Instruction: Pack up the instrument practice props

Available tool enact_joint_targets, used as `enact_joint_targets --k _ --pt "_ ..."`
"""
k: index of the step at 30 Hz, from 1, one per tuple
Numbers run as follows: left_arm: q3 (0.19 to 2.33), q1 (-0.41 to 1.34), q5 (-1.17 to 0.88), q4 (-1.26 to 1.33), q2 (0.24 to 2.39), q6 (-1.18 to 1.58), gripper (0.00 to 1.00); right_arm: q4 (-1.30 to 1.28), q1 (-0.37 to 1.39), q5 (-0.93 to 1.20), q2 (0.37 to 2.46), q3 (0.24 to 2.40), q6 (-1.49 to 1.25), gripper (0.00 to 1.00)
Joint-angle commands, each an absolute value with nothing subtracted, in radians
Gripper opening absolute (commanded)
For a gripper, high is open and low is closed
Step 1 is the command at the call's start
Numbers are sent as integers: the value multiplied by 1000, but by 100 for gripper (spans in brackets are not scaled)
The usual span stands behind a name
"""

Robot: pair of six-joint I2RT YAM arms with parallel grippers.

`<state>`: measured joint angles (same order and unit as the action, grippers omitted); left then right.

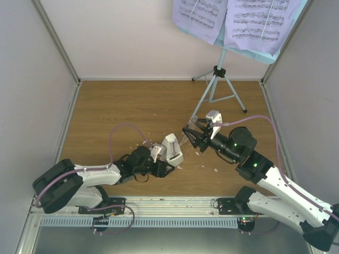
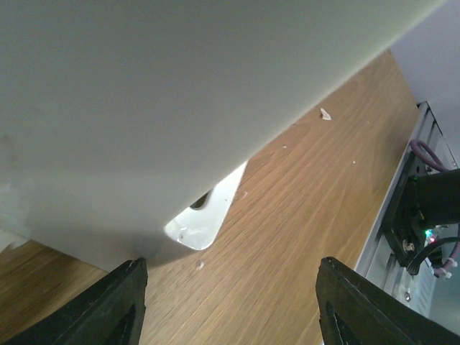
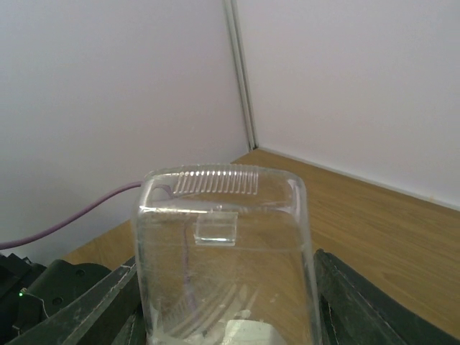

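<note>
Soft, even light fills all views, casting only faint shadows on the wooden table (image 1: 132, 106). The metronome (image 2: 180, 108) looms blurred in the left wrist view; the clear cover (image 3: 223, 251) catches small glints.

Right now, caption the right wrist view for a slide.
Right gripper clasps a clear plastic cover, wooden table and white walls behind.

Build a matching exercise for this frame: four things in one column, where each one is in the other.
1. metronome
2. clear cover
3. sheet-music pages
4. music stand

a. standing at the rear right
b. between the right gripper fingers
c. right by the left gripper
d. up on the stand

Pairs: 1-c, 2-b, 3-d, 4-a.
</note>
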<state>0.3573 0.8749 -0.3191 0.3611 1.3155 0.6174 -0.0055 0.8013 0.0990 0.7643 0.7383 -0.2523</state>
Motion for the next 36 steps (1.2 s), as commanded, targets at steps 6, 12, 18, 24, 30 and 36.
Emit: enact_joint_targets --k 6,12,18,24,30,36 --pt "387 890 -311 472 1324 633 68 -78 808 50 703 674 -284 50" --pt "388 868 -241 222 1109 613 76 20 809 115 670 522 -299 50" --pt "493 784 -301 20 982 571 83 192 856 90 659 381 -289 50" --pt "727 631 -516 -104 1064 407 87 319 964 -59 691 307 -241 50" --pt "927 536 -691 -156 1226 239 86 446 991 -112 751 264 -214 50" --pt "973 520 -722 -136 1325 160 85 540 991 -148 789 226 -230 50"
